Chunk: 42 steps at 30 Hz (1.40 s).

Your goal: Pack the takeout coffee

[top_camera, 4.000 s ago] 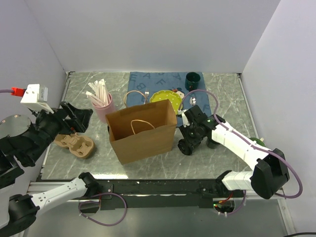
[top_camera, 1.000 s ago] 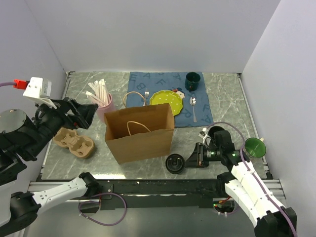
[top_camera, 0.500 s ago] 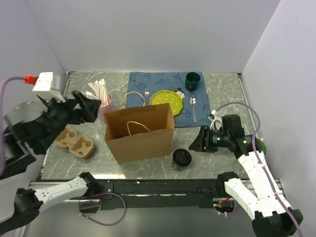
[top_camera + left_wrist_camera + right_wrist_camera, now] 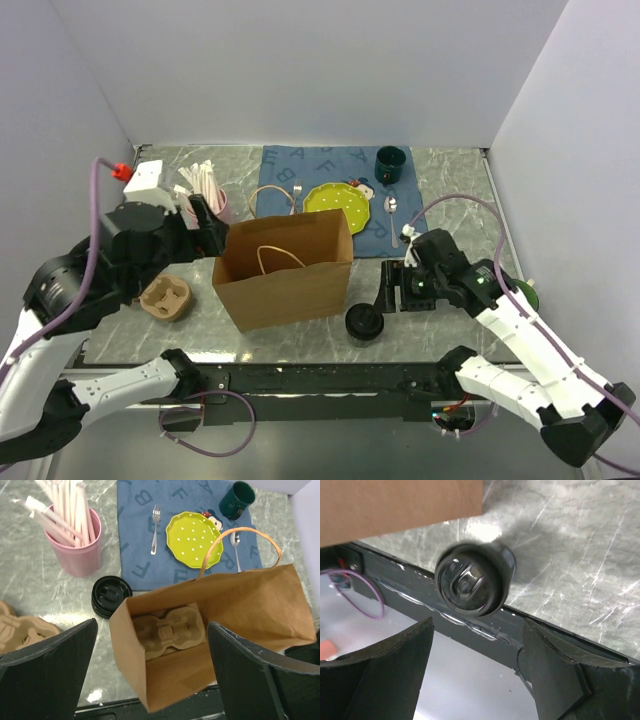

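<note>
Right wrist: takeout coffee (image 4: 472,580) beyond right gripper (image 4: 477,626), apparently untouched.

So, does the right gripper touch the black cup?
Apart. In the right wrist view, the cup is beyond the fingertips of the open right gripper, with a clear gap to both.

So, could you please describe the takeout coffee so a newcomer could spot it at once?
Find the brown paper bag in the middle of the table. Just off its front right corner, by the table's near edge, sits the takeout coffee, a small black cup with a black lid. Unlike the dark green mug at the back, it has no handle.
</note>
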Tool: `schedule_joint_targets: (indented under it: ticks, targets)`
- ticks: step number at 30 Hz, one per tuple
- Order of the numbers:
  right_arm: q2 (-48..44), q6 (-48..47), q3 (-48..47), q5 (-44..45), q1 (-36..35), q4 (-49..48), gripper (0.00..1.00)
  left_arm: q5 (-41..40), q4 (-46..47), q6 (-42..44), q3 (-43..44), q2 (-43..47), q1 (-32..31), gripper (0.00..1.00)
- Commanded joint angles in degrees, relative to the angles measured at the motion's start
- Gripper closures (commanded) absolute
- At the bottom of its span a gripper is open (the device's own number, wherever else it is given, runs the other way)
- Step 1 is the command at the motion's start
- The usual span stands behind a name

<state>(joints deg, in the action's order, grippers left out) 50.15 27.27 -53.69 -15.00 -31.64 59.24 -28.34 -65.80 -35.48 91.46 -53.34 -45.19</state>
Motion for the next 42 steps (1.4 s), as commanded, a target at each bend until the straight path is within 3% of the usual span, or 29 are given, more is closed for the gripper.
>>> schedule_joint_targets:
  ticks: [1,9,15,42]
  targets:
    - [0.12,6.82,-0.89,9.37,-5.79,-2.29,0.20,-2.07,-6.77,-5.90,0.38,-1.23,0.19,0.03]
    - [7.67,16.75,-3.17,19.65,-20.02,-1.69,0.13,-2.87,-9.44,-10.66,0.04,-1.24,0.19,0.03]
    - [14.18,19.22,-6.95,25.72,-25.22,-0.18,0.12,-2.07,-9.87,-11.27,-0.49,1.48,0.19,0.01]
    - [24.73,26.34,-7.92,30.91,-31.90,4.21,0.14,-2.95,-12.77,-12.24,1.44,4.65,0.19,0.04]
